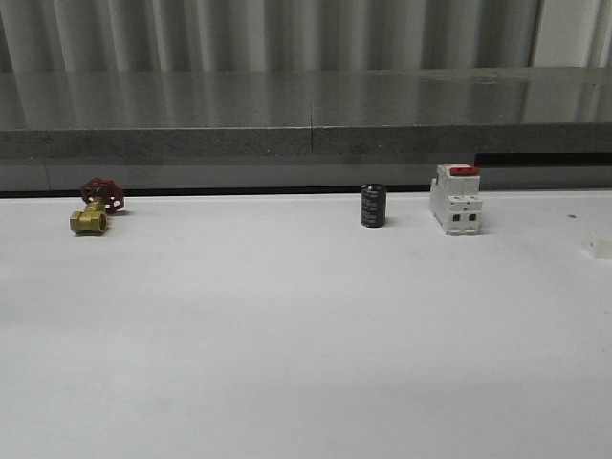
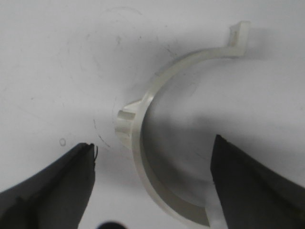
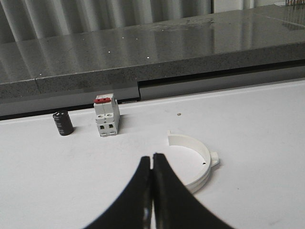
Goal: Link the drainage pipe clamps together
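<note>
One drainage pipe clamp [image 2: 138,143], a white half-ring with a side tab and a flat end flange, lies on the white table in the left wrist view. My left gripper [image 2: 152,142] is open just above it, and the black fingers [image 2: 62,181] stand on either side of the arc's near part without closing on it. A second white half-ring clamp [image 3: 204,157] lies on the table just beyond and to one side of my right gripper [image 3: 151,156]. That gripper is shut on nothing and is apart from the clamp.
A white breaker with a red top [image 1: 455,199] and a black cylinder [image 1: 373,206] stand at the table's back. At back left sits a brass valve with a red handwheel [image 1: 94,210]. A small white piece [image 1: 599,249] shows at the right edge. A grey ledge [image 1: 306,115] runs behind.
</note>
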Controlling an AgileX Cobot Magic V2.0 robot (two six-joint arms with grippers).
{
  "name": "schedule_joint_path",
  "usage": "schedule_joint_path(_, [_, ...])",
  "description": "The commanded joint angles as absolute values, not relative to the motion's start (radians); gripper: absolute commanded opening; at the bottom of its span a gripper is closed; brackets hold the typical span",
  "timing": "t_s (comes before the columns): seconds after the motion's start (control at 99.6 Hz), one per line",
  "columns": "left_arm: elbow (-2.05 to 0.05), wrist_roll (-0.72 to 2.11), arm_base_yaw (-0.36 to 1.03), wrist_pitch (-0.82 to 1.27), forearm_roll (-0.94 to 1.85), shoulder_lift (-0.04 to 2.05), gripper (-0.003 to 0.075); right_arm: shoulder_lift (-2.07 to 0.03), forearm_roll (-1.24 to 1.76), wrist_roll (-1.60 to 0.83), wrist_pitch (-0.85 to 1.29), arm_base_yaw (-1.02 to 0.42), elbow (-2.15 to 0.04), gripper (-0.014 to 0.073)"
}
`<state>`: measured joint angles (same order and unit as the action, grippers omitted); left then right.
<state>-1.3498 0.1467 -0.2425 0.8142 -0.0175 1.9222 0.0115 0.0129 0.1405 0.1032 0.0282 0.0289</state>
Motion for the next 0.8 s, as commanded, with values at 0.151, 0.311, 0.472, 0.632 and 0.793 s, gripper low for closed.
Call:
schedule_joint_path(0.151, [-1.396, 0.152, -0.243, 0.774, -0.039, 1.917, 0.0501, 0.029, 0.0, 0.135, 0.019, 0.035, 0.009, -0.0067])
schedule_joint_path(0.311, [-1.396, 0.152, -0.243, 0.767, -0.039, 1.941, 0.0501, 0.029, 0.0, 0.135, 0.019, 0.035, 0.009, -0.0067])
schedule_joint_path(0.472, [-1.396, 0.152, -0.243, 0.767, -0.039, 1.969, 0.0501, 0.029, 0.0, 0.135, 0.019, 0.035, 0.009, -0.0067])
schedule_joint_path(0.632, [-1.396, 0.152, -0.243, 0.76, -0.039, 1.975, 0.0501, 0.029, 0.0, 0.135, 0.019, 0.035, 0.009, -0.0067])
schedule_joint_path(0.793, [-1.396, 0.152, -0.243, 0.751, -0.039, 1.975, 0.0449, 0.029, 0.0, 0.135, 0.019, 0.035, 0.009, -0.0067])
